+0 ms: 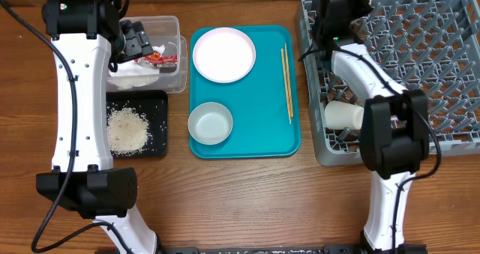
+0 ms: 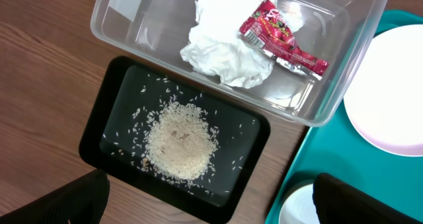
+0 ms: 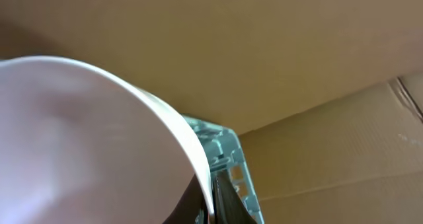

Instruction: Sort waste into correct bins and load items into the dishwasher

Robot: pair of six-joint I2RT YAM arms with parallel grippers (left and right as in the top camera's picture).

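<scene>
Two robot arms at a wooden table [image 1: 247, 201]: the left over the waste bins, the right holding a bowl at the dish rack.

The left arm [image 1: 75, 97] reaches from the near edge up to the clear tub [image 1: 166, 25]. Its gripper [image 2: 210, 181] hangs above the tub and the black tray [image 1: 157, 104], fingers spread wide and empty. A napkin [image 2: 218, 49] and red wrapper [image 2: 277, 36] lie in the tub, and rice [image 1: 127, 128] is heaped in the black tray. The right arm [image 1: 367, 74] stretches over the rack's [image 1: 420, 67] far left corner, its gripper [image 3: 213, 197] clamped on the rim of a white bowl [image 3: 79, 145]. The bowl is blurred in the wrist view and hidden by the arm from overhead. A cup [image 1: 343, 114] lies on its side in the rack. A plate [image 1: 223, 54], second bowl [image 1: 210, 123] and chopsticks [image 1: 286, 82] sit on the teal tray [image 1: 262, 127].
</scene>
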